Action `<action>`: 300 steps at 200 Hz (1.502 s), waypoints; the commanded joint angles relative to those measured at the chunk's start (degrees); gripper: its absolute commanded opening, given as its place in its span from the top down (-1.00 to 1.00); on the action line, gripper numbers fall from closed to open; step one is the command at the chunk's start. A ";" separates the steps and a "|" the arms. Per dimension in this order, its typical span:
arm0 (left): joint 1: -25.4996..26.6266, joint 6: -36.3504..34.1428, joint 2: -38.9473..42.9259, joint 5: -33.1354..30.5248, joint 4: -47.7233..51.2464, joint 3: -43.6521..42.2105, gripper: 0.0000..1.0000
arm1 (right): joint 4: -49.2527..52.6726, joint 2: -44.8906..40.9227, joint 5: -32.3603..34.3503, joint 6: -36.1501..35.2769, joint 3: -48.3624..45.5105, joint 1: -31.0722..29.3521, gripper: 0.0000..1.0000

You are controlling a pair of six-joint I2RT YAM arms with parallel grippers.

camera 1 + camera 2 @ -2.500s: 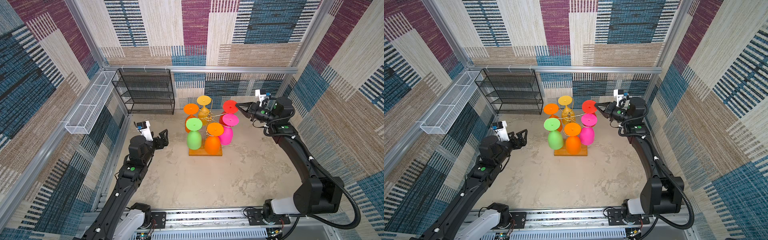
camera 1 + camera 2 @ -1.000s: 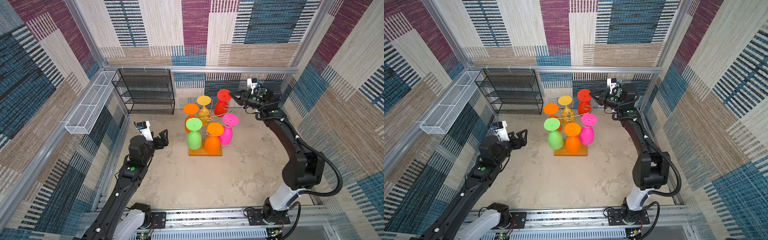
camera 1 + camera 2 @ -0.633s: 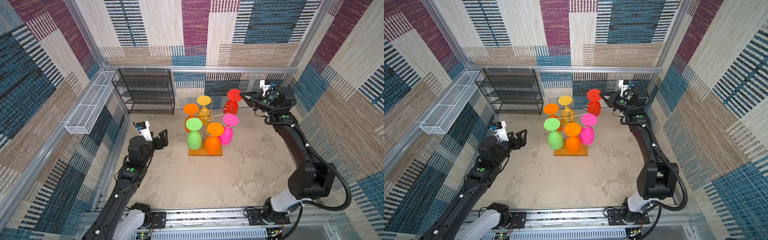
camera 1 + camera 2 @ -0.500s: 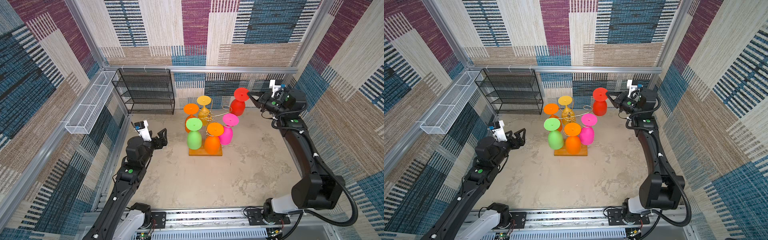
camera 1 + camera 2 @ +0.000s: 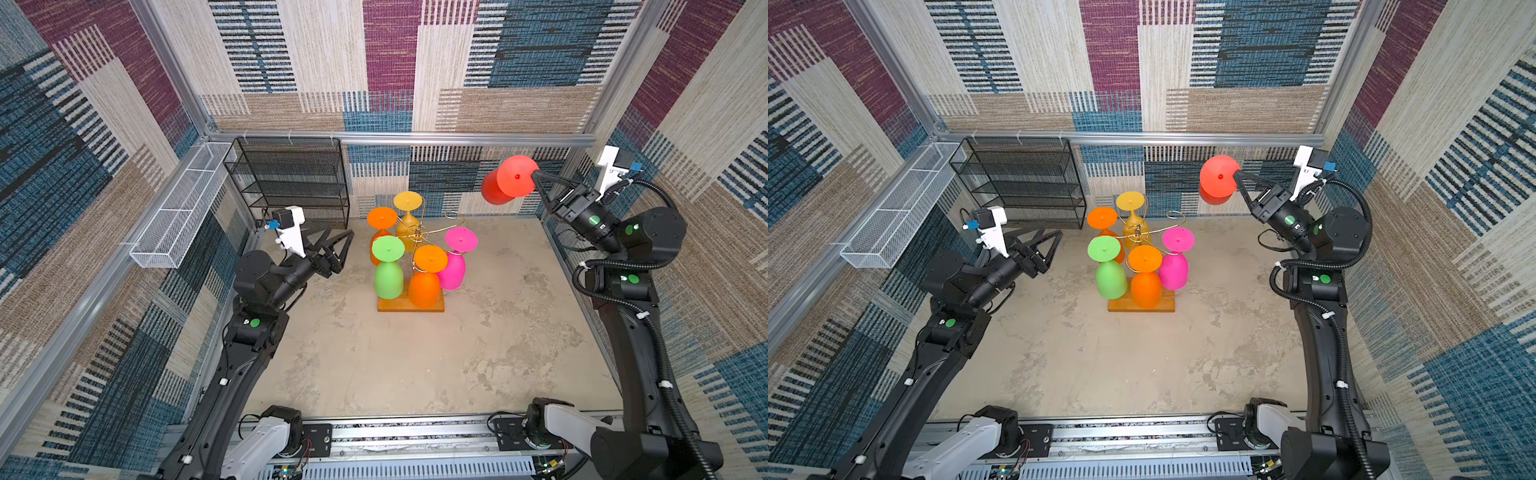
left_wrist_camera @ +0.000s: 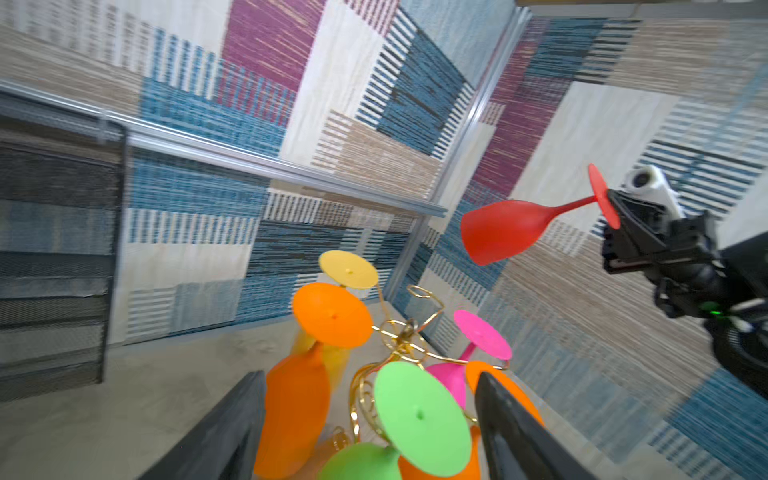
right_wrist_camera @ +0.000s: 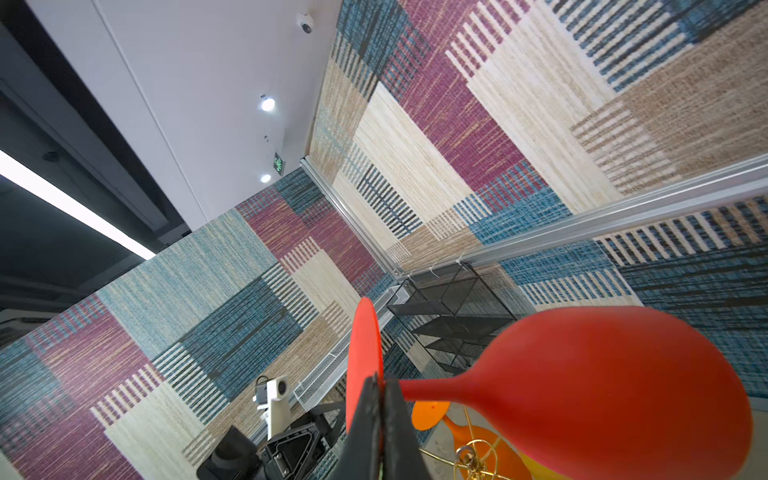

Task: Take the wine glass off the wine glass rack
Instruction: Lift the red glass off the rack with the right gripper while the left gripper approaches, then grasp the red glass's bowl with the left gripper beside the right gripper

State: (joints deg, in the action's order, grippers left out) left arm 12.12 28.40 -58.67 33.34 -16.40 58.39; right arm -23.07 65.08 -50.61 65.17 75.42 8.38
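far wall (image 5: 449, 170) close by: my right gripper (image 5: 535, 177), clamped on the red glass (image 5: 505, 185), may bump it loose

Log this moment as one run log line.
right gripper: shut on red wine glass foot | red wine glass: airborne, clear of wine glass rack | left gripper: open, empty

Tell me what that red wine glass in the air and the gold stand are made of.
The red wine glass is probably plastic, not real glass: it is fully opaque and evenly coloured, with a soft sheen. The wine glass rack looks like thin metal wire with a polished gold finish, judging by its bright glints. Its base looks like orange-brown wood, though no grain shows.
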 commanded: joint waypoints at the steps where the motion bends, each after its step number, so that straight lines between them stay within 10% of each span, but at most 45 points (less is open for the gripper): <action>1: 0.01 12.84 -6.09 17.28 -17.44 2.89 -0.60 | -18.75 -0.56 -3.24 10.04 -0.89 -0.01 1.00; 68: 1.33 49.07 -30.77 28.85 -60.09 15.06 -0.57 | -37.03 3.71 -0.01 14.71 -2.22 -13.68 1.00; 246: 5.53 46.31 -35.06 26.96 -60.09 17.36 -0.55 | -57.47 13.18 2.78 28.40 -8.83 -24.72 1.00; 300: 7.47 46.19 -34.66 27.76 -60.06 18.57 -0.25 | -66.86 17.62 5.24 36.75 -9.33 -24.65 1.00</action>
State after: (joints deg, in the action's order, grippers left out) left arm 18.96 74.76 -93.82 60.45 -74.39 75.77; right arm -80.29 81.17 -47.31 96.09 65.87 -16.16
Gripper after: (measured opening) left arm 0.679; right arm 0.055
